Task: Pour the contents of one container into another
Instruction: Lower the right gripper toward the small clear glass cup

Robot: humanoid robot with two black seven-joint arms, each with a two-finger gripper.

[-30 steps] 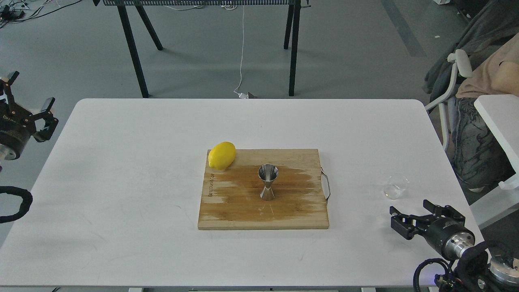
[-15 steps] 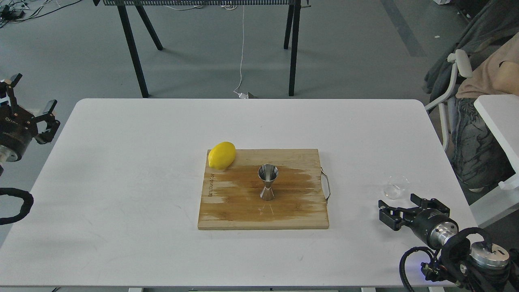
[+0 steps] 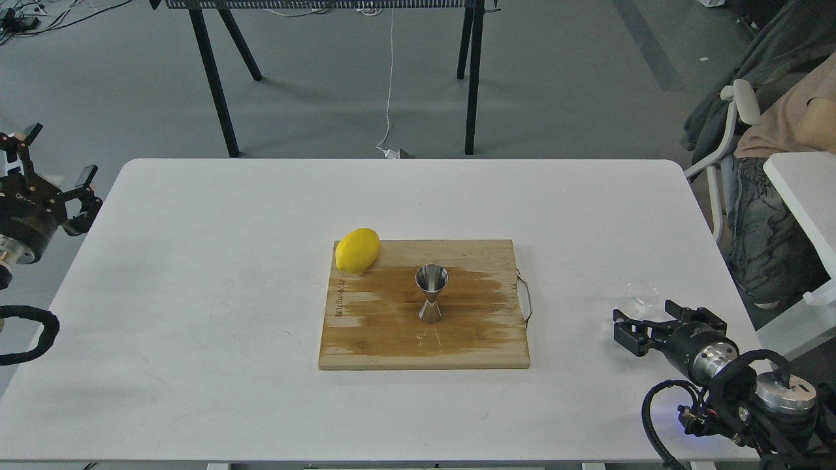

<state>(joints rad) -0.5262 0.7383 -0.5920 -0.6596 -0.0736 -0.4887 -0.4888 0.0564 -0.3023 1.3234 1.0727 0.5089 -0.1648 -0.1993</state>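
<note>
Probably a lab: bare grey floor (image 3: 555, 85), loose cables (image 3: 389, 78) (one white), white table (image 3: 196, 261).

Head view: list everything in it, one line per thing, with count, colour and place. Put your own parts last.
table: one, white, fills the middle of the view
cutting board: one, light wood with a darker stained patch, centre of the table
lemon: one, yellow, on the board's far left corner
jigger: one, shiny steel, upright on the middle of the board
glass cup: one, clear, on the table right of the board
black-legged stand: one, on the floor beyond the table
chair with clothes: one, white frame, far right
left claw: one, black, open, off the table's left edge
right claw: one, black, open, just in front of the glass cup
</note>
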